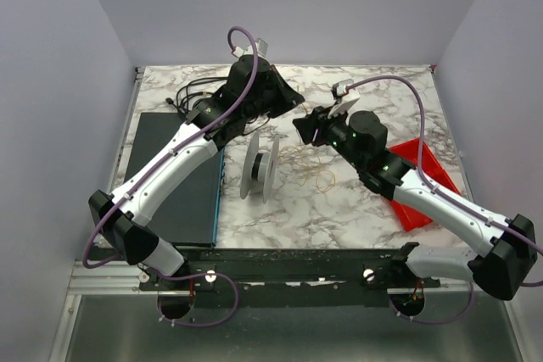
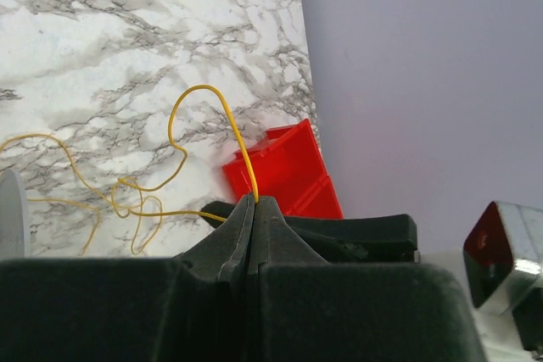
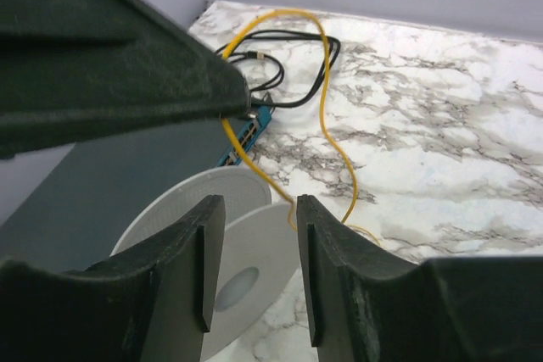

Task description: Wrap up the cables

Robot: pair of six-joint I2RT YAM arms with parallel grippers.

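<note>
Under both grippers, on the marble table (image 1: 339, 201): job barely started, by the look of it. Beneath the left arm, back from the left gripper (image 2: 256, 209), a dark mat (image 1: 174, 175). Beneath the right arm, behind the right gripper (image 3: 259, 205), a red tray (image 1: 411, 216). Neither in play. Just below and between the two grippers, a white spool (image 1: 259, 167) standing on its rim, hub seemingly bare, though any fine turns impossible to make out from above. Beyond the left gripper toward the back wall, a thicker black cord (image 1: 188, 91), not part of the job. Clenched on the cable (image 2: 204, 86): left gripper, jaws fully closed, strand coming up out of the seam between the tips. Released: right gripper, jaws apart, nothing between them, hanging just above the spool, cable passing close in front of its fingers, contact not clear. Done, judging from this: one point of the cable in a grip. Left: getting it onto the hub and winding nearly all of it. Cable itself thread-thin, yellow, limp. Arching up in one tall loop from the left gripper's tips, then dropping to the table in loose overlapping curls on the right gripper's side of the spool, unwound and slightly tangled.
</note>
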